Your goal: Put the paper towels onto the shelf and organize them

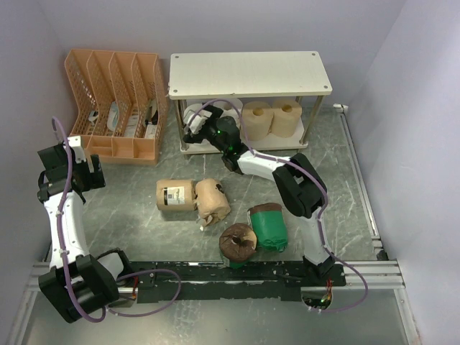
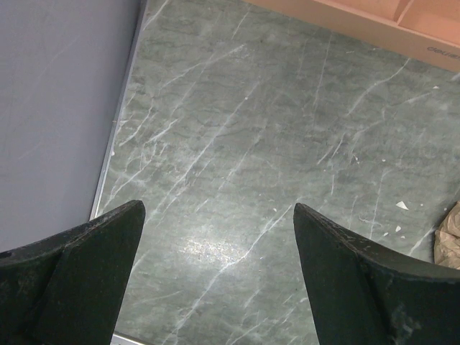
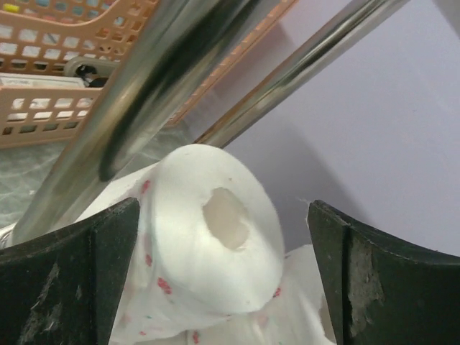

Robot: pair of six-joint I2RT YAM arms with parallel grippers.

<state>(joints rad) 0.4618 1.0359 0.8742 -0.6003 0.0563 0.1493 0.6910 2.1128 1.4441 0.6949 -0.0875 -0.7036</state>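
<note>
From above, the right arm runs from its base up and left, elbow bent, to the left end of the shelf's (image 1: 248, 72) lower tier, where the right gripper (image 1: 192, 134) sits at the tier's front edge. The left arm stands folded well left of the shelf, in front of the organizer (image 1: 115, 100), with the left gripper (image 1: 88, 172) pointing down at the table (image 1: 129, 215). Two tan rolls (image 1: 256, 119) stand side by side on the lower tier, right of the gripper. White paper shows around the gripper, too hidden to count. In front of the shelf lie four more: two wrapped rolls (image 1: 176, 194) and two green and brown rolls (image 1: 268, 226). The left wrist view shows the left gripper (image 2: 215, 215) spread wide over bare table, holding nothing, with the organizer's base at the upper right. The right wrist view shows the right gripper (image 3: 223, 244) also wide, with one dotted roll (image 3: 194, 244) lying between the fingers (image 3: 72, 280), ungripped, its core hole facing the camera. One shelf leg slants across in front of it, another behind it.
</note>
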